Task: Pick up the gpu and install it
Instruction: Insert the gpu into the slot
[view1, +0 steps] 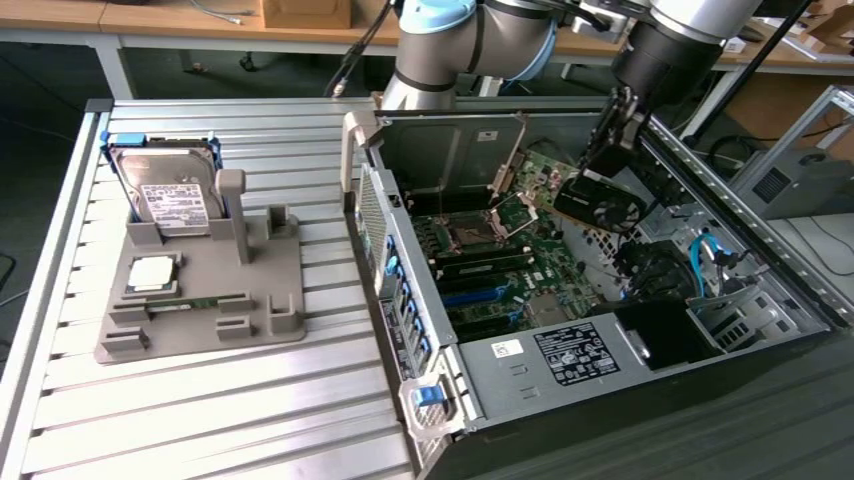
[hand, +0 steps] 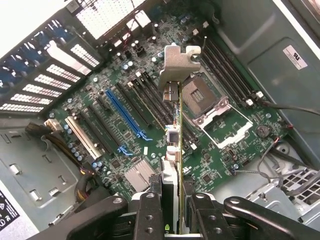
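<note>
Your end effector (hand: 172, 202) is closed on the gpu (hand: 179, 150), a thin dark expansion card with a silver metal end bracket. In the wrist view its 2 black fingers (hand: 150, 212) press on opposite faces of the card. You see the card edge-on there, with the bracket at the end away from the fingers.

In the exterior view the end effector (view1: 603, 160) holds the gpu (view1: 601, 205) tilted in the air inside the open grey metal computer case (view1: 447, 150). The card's round black fan faces the exterior camera. It is above the green motherboard (view1: 501, 275) and sits in no slot.

Below the card, the wrist view shows the motherboard's square CPU socket with its silver frame (hand: 212, 107) just beside the card's line. A long blue expansion slot (hand: 125, 115) lies on the other side, near but apart.

The case lies open on its side along the edge of the slatted metal worktop (view1: 240, 400) at the exterior view's right.

A grey moulded holder (view1: 267, 290) rests near the opposite edge, well apart from the gpu. A boxy silver hard drive with a white label (view1: 167, 195) stands upright at its far corner. A small square silver CPU chip (view1: 151, 273) lies flat just in front of the drive.
</note>
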